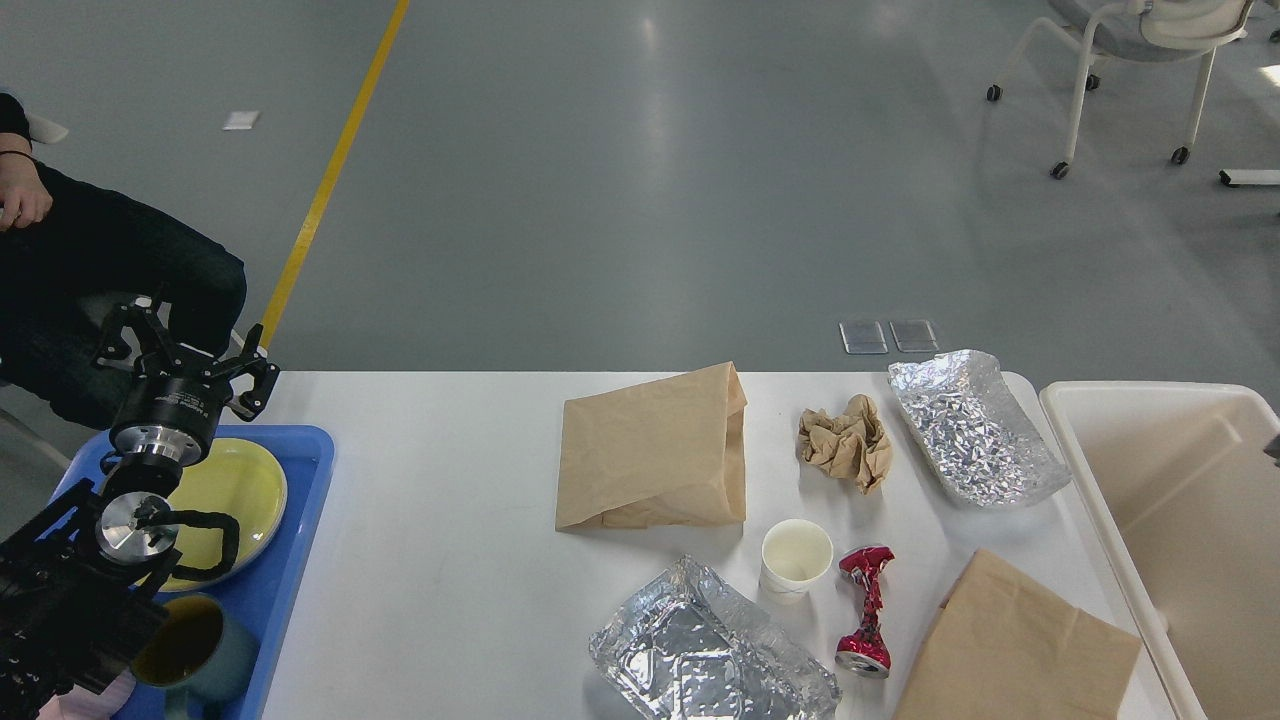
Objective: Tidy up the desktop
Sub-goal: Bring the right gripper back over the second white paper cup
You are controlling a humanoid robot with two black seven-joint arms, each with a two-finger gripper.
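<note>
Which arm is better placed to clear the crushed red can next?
Right, probably. The crushed red can lies near the cream plastic bin on the right, while the left gripper hangs over the blue tray across the white desktop.

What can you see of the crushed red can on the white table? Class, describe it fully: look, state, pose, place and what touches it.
The can is red, shiny metal with silver showing at its ends. It is crushed hard at the waist, so both ends flare. It lies on its side on the table, its length running away from the viewer. The near end shows a round silvery rim. A paper cup stands upright just left of it, and a brown paper bag lies to its right. Whether either touches it cannot be told.
</note>
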